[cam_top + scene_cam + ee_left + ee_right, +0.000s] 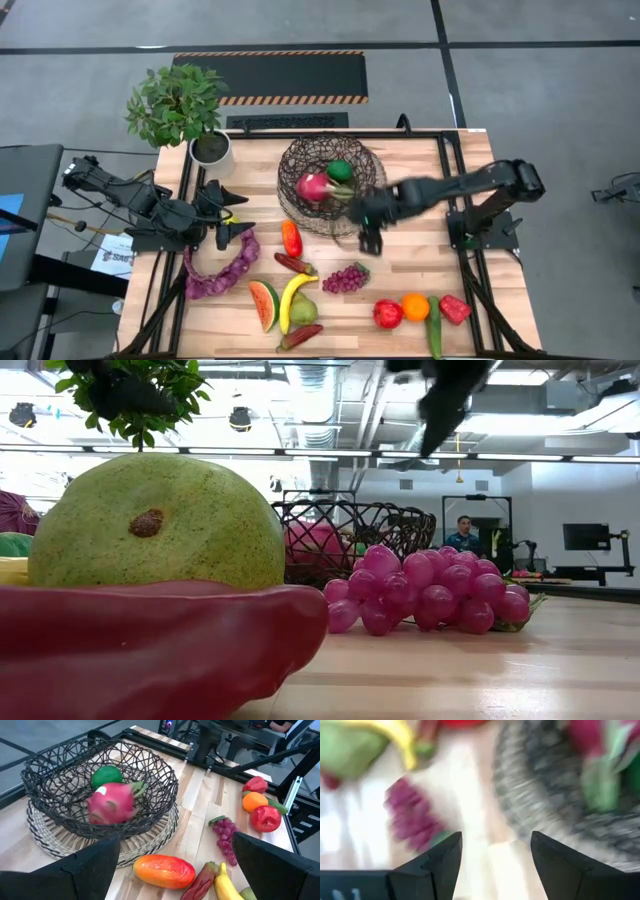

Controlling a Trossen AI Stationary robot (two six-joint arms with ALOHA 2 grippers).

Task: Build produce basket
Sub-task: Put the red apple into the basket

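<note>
wicker and dark wire make up the basket [330,185], and it already holds a pink dragon fruit [313,186] and a green apple [340,170].

starting at the left, the left claw [228,215] waits near the tabletop's [420,270] left edge, fingers spread wide and holding nothing. the purple string [222,268] curls just on the near side of it, and the potted plant [180,110] stands beyond it at the far corner. to that claw's right lie an orange-red pepper [291,238] and a dark red pepper [293,264].

moving right, the right claw [368,236] hangs over the basket's near rim, open and empty, with the purple grapes [345,278] just on the near side of it. nearer still, toward the front edge, sit the watermelon slice [264,304], the banana [293,298] and a green pear [303,310]. off to that claw's right along the front are a red apple [388,313], an orange [415,305] and a red pepper [454,308].

my guess is that the right arm is between pieces, with most of the produce not yet loaded. the grapes look like the handiest pick: the open claw would drop over the bunch, close, then lift it across the rim.
</note>
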